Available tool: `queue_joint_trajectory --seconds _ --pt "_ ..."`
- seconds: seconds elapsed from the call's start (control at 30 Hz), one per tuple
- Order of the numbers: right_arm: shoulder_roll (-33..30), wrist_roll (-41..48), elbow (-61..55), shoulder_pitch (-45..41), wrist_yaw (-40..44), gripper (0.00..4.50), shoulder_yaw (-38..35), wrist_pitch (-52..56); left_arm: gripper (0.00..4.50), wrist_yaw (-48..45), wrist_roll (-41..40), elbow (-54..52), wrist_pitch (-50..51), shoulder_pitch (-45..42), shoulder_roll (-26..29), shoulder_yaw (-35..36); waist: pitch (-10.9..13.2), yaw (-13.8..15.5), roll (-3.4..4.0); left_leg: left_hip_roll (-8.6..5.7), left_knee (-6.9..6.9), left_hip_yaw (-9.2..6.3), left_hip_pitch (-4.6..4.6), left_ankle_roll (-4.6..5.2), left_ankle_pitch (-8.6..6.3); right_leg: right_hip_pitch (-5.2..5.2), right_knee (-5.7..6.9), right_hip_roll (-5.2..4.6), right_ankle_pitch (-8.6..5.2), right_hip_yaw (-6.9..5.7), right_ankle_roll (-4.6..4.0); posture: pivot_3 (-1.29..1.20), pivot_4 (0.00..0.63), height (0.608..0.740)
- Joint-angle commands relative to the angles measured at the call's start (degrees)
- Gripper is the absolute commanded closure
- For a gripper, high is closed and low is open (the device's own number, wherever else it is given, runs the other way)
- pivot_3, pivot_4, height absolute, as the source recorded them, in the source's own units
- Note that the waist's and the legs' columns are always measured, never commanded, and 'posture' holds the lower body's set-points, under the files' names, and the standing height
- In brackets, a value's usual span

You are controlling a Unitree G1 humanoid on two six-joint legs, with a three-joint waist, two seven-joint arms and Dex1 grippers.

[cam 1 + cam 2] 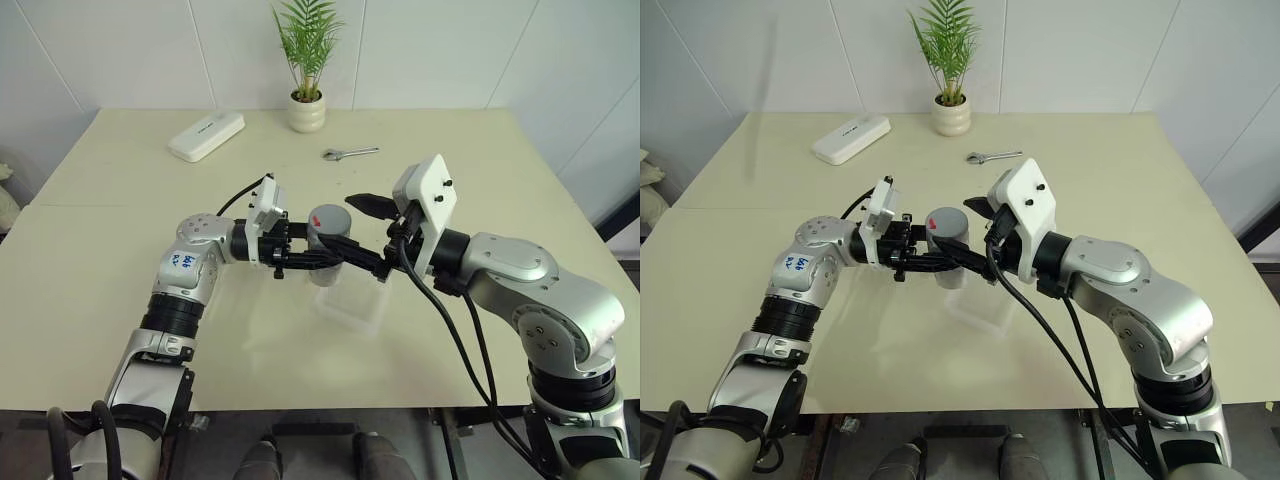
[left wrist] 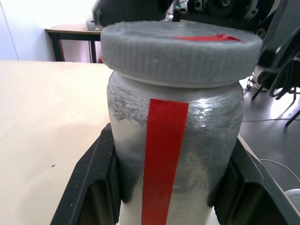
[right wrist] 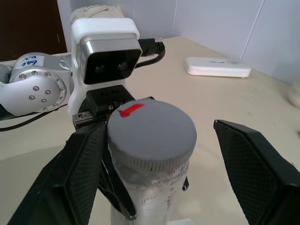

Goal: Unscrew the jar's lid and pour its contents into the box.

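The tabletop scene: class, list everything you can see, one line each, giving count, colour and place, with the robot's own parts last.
Clear jar with red stripe: one, held upright above the table, over the box.
Grey ribbed screw lid: one, red mark, on the jar.
Translucent white shallow box: one, on the table beneath the jar.
White oblong device: one, far left.
Green plant in white pot: one, far edge.
Silver wrench: one, beyond the hands.
Table: one, cream.
Left hand: black, shut on the jar.
Right hand: black, open, flanking the lid.
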Motion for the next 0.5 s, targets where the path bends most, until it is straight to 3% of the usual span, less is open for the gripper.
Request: queue_joint_trajectory --seconds 0.03,0.5 --pt "-1.5 -0.6 -0.4 0.1 -1.5 0.70 -3.8 0.2 2.52 -1.5 -1.5 -1.8 -0.8 -0.1 0.4 1.1 0.0 0.0 0.00 0.00 0.00 0.00 0.00 0.00 0.00 0.00 0.00 0.00 0.00 0.00 0.00 0.00 0.150 0.740" --pt "-3.0 1.7 -2.3 0.7 -1.0 0.70 -4.9 1.7 2.52 -1.9 -0.9 -0.8 -1.2 -0.3 0.5 1.2 0.0 0.0 0.00 0.00 0.00 0.00 -0.01 0.00 0.00 0.00 -0.01 0.00 0.00 0.00 0.00 0.00 0.150 0.740"
